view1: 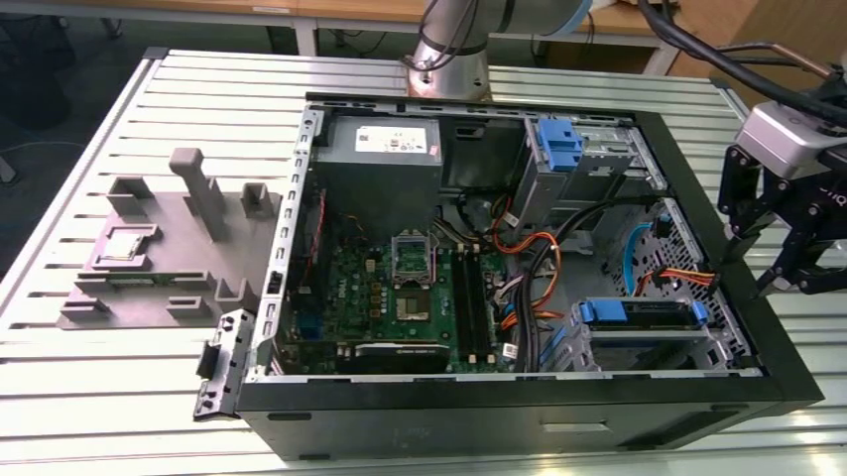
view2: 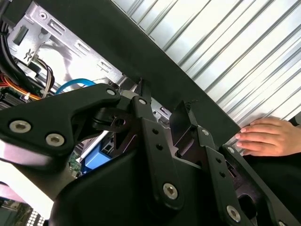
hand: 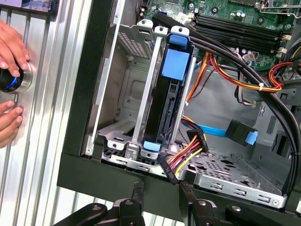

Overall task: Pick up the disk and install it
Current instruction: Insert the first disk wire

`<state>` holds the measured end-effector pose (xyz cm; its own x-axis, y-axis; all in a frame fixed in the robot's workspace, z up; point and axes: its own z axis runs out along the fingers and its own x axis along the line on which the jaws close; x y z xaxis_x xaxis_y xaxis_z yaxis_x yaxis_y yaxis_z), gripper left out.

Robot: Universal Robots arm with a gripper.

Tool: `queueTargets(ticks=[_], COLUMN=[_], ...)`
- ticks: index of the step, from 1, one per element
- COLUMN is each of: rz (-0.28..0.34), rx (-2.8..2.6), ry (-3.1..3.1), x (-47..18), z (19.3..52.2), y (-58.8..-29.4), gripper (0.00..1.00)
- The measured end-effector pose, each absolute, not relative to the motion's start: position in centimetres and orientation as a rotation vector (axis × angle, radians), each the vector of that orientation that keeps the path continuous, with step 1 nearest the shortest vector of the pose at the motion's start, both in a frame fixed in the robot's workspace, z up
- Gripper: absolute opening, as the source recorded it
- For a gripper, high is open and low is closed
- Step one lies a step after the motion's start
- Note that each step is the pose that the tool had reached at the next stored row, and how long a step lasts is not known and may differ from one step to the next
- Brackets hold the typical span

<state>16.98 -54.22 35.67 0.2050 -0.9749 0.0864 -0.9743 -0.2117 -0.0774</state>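
One open computer case [view1: 530, 416] lies on the slatted metal surface [view1: 119, 397], its motherboard [view1: 397, 288] exposed. Inside, at the corner nearest the exterior view's right, the disk [view1: 642, 313] in its blue carrier sits seated in the metal drive cage [view1: 649, 347]; the first wrist view shows it [hand: 169, 94] standing on edge in its slot. Just outside the case wall, the end effector [view1: 775, 253] hovers empty, fingers [hand: 137, 190] spread slightly apart, near the disk but not touching. A person's hand [hand: 11, 44] rests on the surface.
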Motion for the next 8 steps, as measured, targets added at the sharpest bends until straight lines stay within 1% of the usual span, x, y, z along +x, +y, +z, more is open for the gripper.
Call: queueTargets(ticks=[8], rz=[-0.182], rx=[-2.434], ry=[1.969], x=[16.72], z=[35.67], y=[-54.22], gripper=[0.43])
